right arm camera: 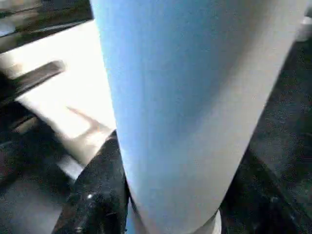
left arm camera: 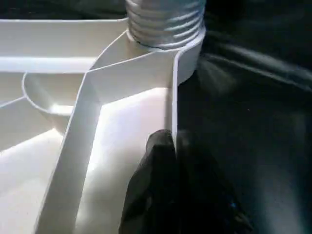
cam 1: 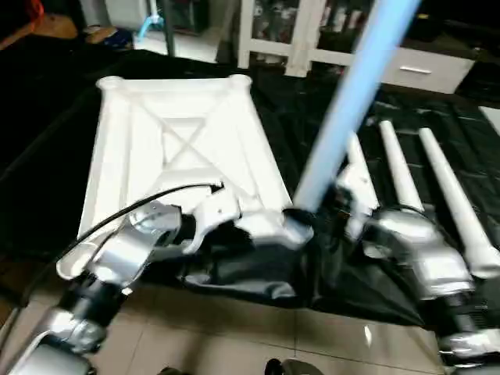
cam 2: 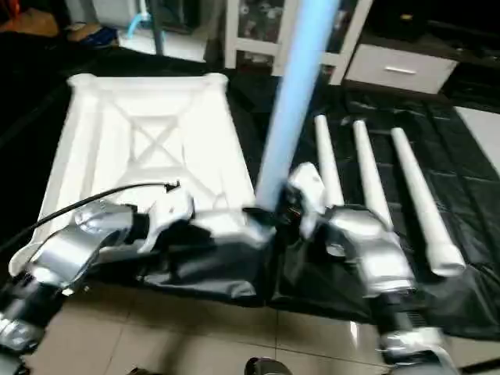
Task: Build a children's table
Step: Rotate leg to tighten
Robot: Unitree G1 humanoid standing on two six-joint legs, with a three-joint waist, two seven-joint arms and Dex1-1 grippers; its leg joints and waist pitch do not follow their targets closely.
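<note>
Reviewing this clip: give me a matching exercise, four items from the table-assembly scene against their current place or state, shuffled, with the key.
Items:
1. tabletop
2. standing leg
3. three spare legs
4. left gripper

States:
A. lying side by side on the black sheet
B. upright in the near corner socket
C. shut on the tabletop's rim
D. underside up, X ribs showing

Pairs: 1-D, 2-B, 3-A, 4-C

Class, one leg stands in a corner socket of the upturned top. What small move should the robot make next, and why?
Probably turn the leg further into the socket. Thread rings remain exposed above the socket's rim, so it looks not fully seated. The left gripper is shut on the top's edge wall, bracing it, and the right gripper's finger lies against the leg.
</note>
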